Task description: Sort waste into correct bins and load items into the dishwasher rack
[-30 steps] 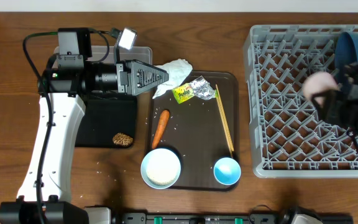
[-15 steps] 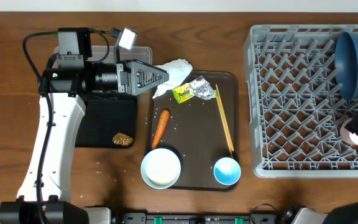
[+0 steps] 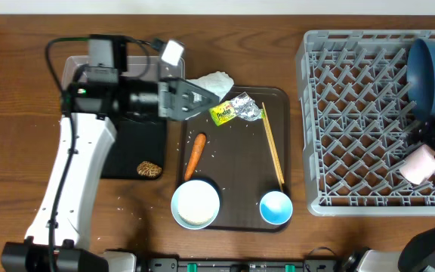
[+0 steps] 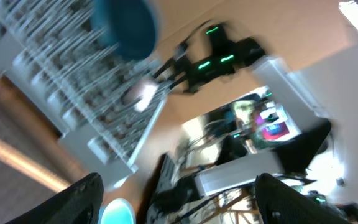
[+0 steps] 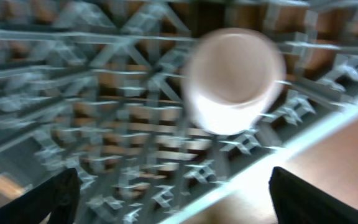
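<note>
Grey rack (image 3: 353,113) beneath, right end effector (image 5: 173,173) (released) hangs over pink cup (image 5: 235,78).

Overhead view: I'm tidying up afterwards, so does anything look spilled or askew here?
Yes: the pink cup lies tipped in the rack.

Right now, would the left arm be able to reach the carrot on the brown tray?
Probably yes: the carrot lies uncovered on the brown tray, and the open left hand hovers nearby with nothing between.
</note>
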`<state>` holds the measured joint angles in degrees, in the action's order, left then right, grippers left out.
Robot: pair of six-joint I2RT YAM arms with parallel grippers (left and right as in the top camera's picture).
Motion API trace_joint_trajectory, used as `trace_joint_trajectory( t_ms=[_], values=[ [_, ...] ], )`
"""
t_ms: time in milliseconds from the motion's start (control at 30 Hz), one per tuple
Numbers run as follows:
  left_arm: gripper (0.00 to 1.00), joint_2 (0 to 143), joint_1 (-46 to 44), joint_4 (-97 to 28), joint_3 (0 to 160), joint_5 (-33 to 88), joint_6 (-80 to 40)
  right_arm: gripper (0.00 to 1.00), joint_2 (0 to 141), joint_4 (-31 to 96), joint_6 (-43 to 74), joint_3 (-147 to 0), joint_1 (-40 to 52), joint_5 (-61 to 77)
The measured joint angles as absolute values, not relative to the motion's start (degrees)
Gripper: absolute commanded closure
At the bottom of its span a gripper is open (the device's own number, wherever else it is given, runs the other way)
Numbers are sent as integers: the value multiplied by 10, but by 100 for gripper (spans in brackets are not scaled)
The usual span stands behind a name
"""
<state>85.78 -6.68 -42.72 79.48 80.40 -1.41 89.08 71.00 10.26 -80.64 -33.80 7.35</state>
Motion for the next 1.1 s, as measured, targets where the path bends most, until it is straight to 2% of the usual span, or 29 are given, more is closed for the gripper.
trace_joint_trajectory(
  t_ms=[133, 233, 400, 567, 800, 933, 1033, 1100],
  values=[
    [21, 858, -143, -486, 795, 657, 3, 6, 857, 706, 102, -846, -337, 133],
    [22, 858, -229, -552, 794, 502, 45, 4, 813, 693, 102, -866, -333, 155],
    [22, 858, -373, -578, 770, 318, 95, 1, 767, 686, 103, -876, -325, 172],
    [22, 876, -473, -552, 740, 219, 116, 1, 771, 694, 103, -876, -324, 188],
    [27, 948, -537, -494, 737, 166, 123, 1, 772, 703, 103, -876, -324, 202],
    [39, 997, -561, -469, 737, 158, 122, 1, 772, 715, 103, -876, -324, 205],
    [55, 1029, -568, -465, 737, 155, 120, 1, 772, 728, 103, -876, -324, 207],
    [88, 1044, -568, -464, 737, 150, 120, 1, 772, 731, 103, -876, -324, 208]
  ],
)
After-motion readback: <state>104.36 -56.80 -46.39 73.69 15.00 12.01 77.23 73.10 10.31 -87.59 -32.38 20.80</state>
